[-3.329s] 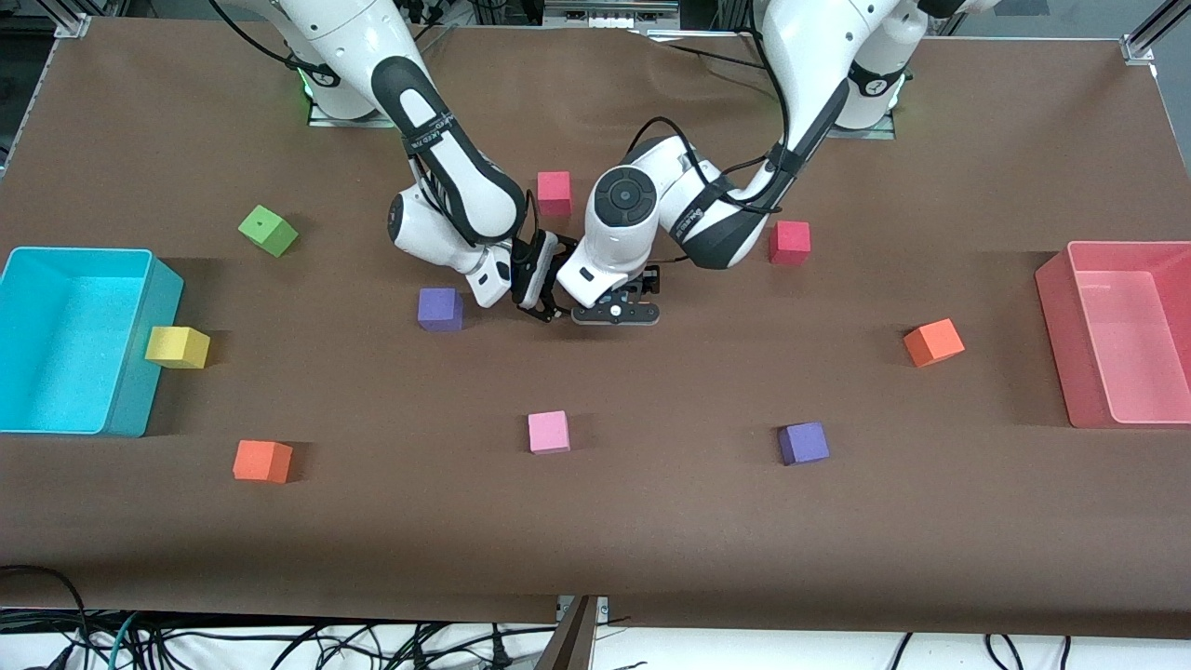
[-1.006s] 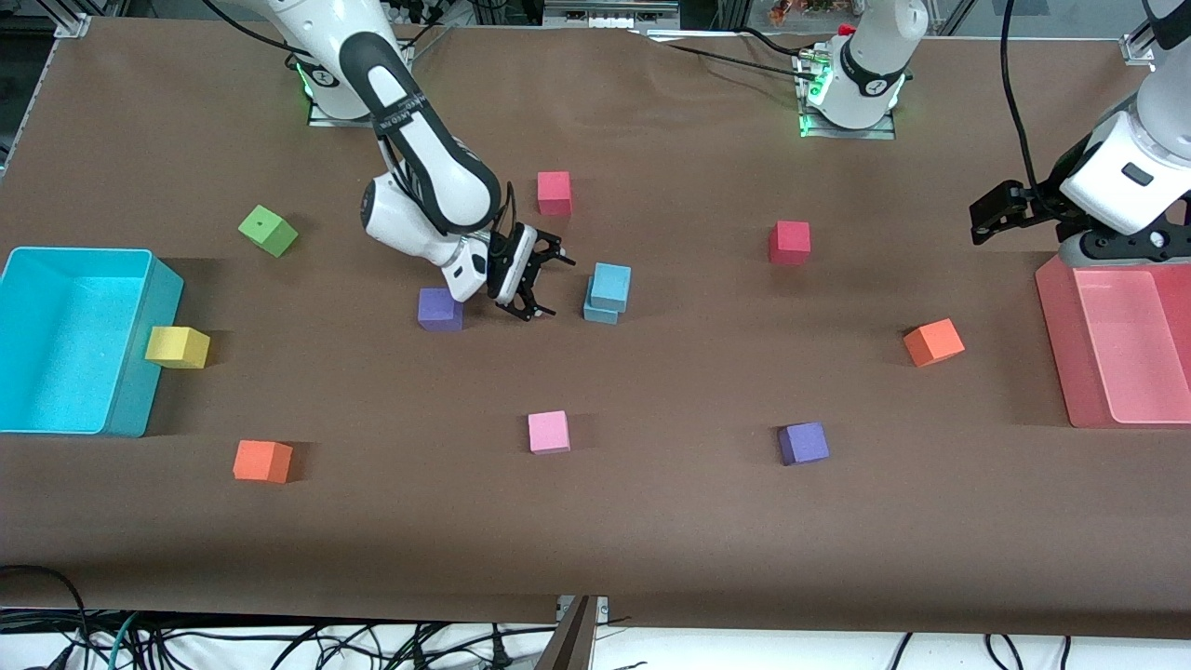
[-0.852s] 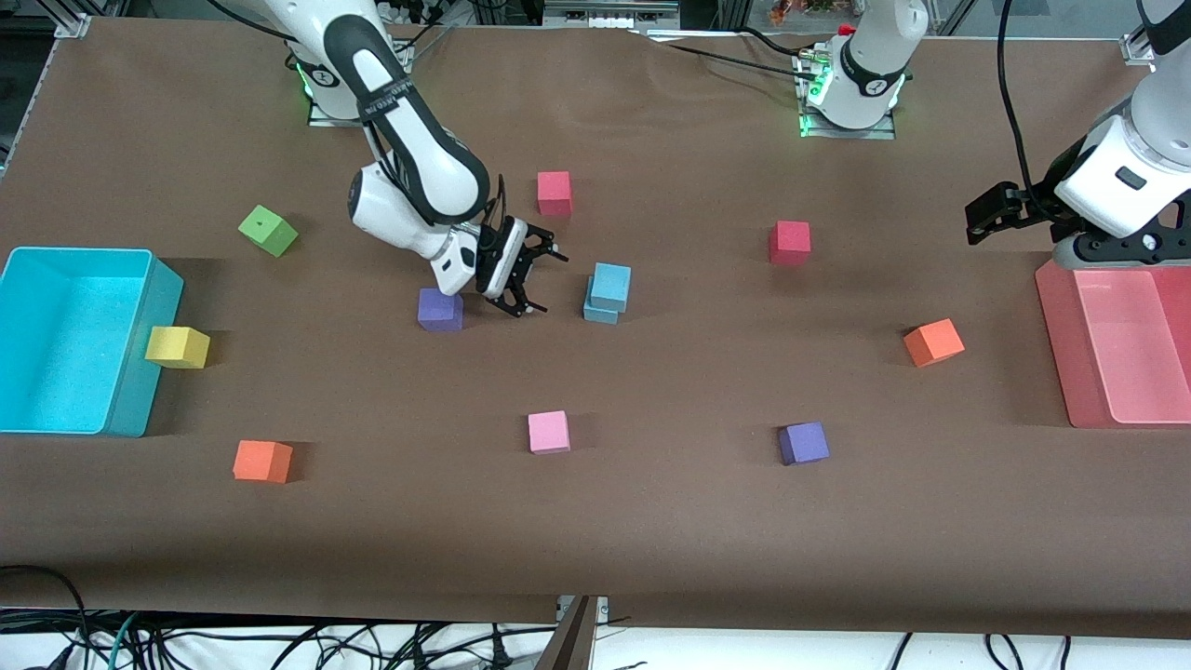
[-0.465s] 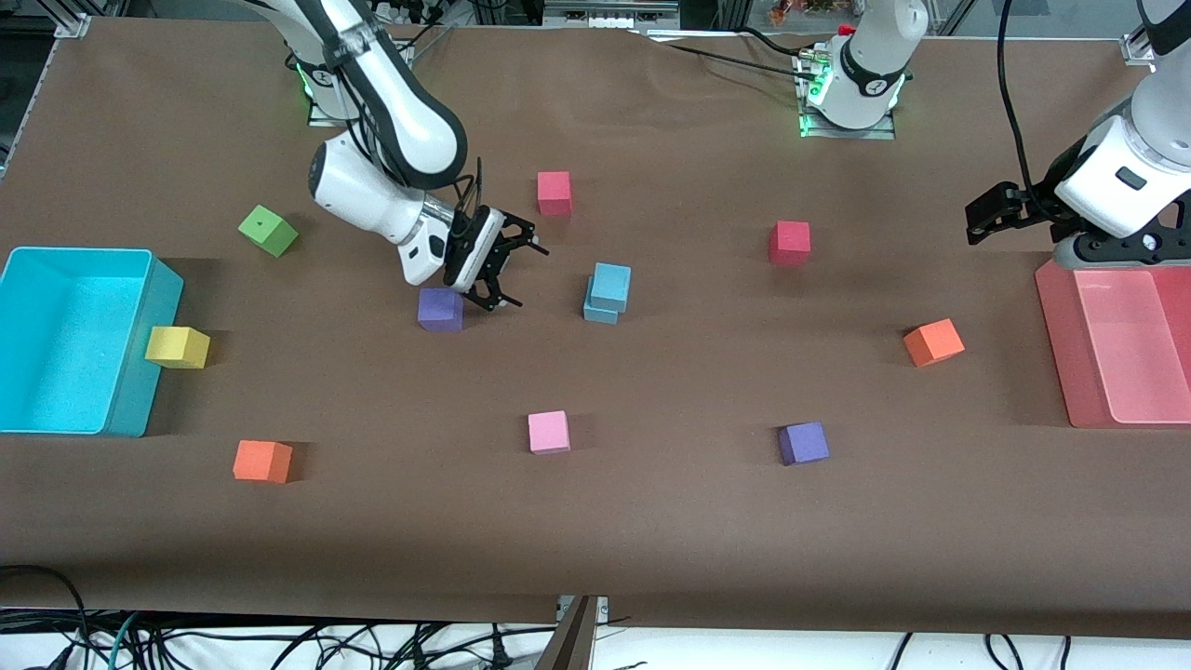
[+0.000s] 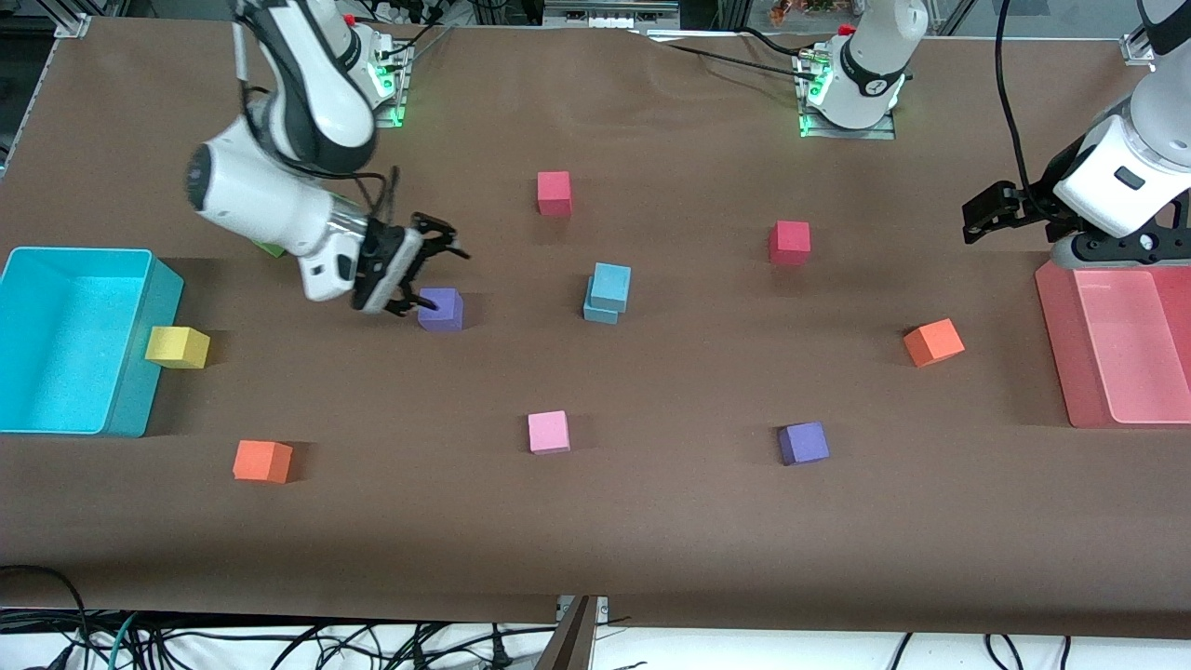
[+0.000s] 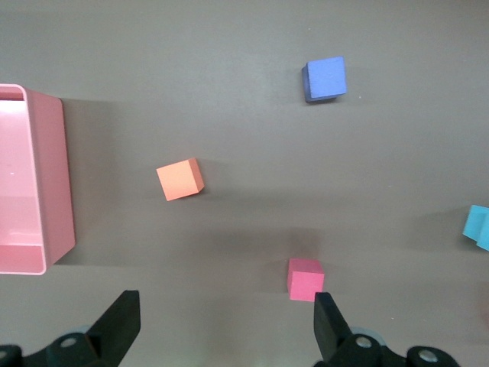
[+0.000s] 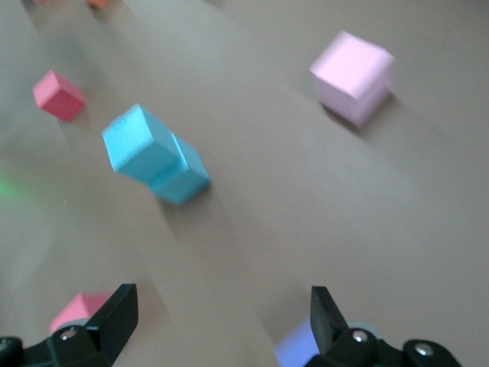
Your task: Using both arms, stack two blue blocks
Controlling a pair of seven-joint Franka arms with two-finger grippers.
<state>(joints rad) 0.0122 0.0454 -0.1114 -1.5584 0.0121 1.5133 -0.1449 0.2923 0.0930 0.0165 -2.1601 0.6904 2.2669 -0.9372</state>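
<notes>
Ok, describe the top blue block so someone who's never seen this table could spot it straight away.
Start at the middle of the brown table, between the big cyan bin and the pink bin. The small light-blue foam cube sits there on a matching cube, the only stacked pair; every other cube lies singly.

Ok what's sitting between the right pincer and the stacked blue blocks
In the front view, one purple cube lies between the open right pincer and the blue blocks, right beside the pincer. From there to the stack is bare table.

Light-blue blocks (image 5: 608,291), brown table (image 5: 651,521)
</notes>
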